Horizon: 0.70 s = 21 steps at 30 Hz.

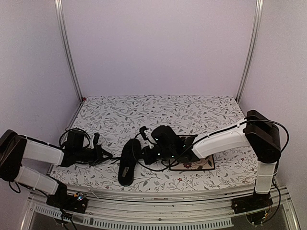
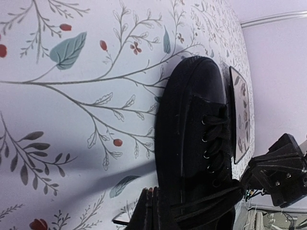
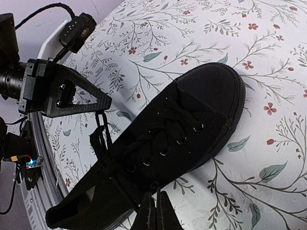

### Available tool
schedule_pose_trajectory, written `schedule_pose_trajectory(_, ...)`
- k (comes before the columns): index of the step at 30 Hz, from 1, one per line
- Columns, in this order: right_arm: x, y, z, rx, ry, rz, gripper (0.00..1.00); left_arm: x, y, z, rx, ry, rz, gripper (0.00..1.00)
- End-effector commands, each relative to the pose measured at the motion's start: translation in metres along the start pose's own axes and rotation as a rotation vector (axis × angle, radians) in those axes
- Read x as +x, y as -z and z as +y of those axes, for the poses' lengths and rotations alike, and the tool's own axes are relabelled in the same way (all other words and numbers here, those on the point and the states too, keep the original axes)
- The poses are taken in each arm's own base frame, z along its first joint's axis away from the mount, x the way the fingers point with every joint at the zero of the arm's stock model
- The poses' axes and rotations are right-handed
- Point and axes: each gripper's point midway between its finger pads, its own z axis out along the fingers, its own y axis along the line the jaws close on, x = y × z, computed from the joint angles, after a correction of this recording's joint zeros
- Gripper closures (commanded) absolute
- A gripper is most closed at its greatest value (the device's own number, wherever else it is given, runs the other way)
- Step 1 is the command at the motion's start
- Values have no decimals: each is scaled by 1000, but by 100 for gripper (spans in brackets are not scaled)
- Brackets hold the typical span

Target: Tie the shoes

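Underneath both pincers lies the surface (image 1: 201,110), covered with a pale cloth printed with grey twigs, green leaves and small red flowers. Between the two pincers stands the shoe (image 1: 127,165) on its sole. It is all black and low-cut, of matt woven cloth, with a smoother band around the sole and a rounded toe cap (image 3: 211,86). Its long axis runs from the near edge of the surface toward the far side, a little slanted. The toe points away from the arm bases and the heel opening faces them.

Behind the right pincer, on the side away from the left one, lies a flat square plate (image 2: 238,115) with a dark rim and a flower pattern. It is well clear of the shoe; they do not touch.

The left pincer (image 3: 108,102) is near the heel half of the shoe, fully closed on a thin black lace (image 3: 98,132), which hangs from its tip as a narrow loop. The right pincer (image 3: 154,206) hovers low at the opposite flank, its fingers pressed together. Whether a lace is between them I cannot tell. Small round metal eyelets (image 3: 198,127) shine along the lacing.
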Motion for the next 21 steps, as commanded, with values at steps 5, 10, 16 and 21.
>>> schedule_pose_trajectory(5,-10,10,-15,3,-65,-30,98,-2,7,30,-90,26,-33,100)
schedule_pose_trajectory(10,-6,11,-21,13,-78,-23,98,-1,9,39,-113,38,-39,100)
schedule_pose_trajectory(16,-3,12,-27,19,-94,-20,98,-2,10,46,-131,43,-42,100)
schedule_pose_trajectory(21,-7,13,-27,16,-90,-29,98,-1,9,50,-147,40,-41,100)
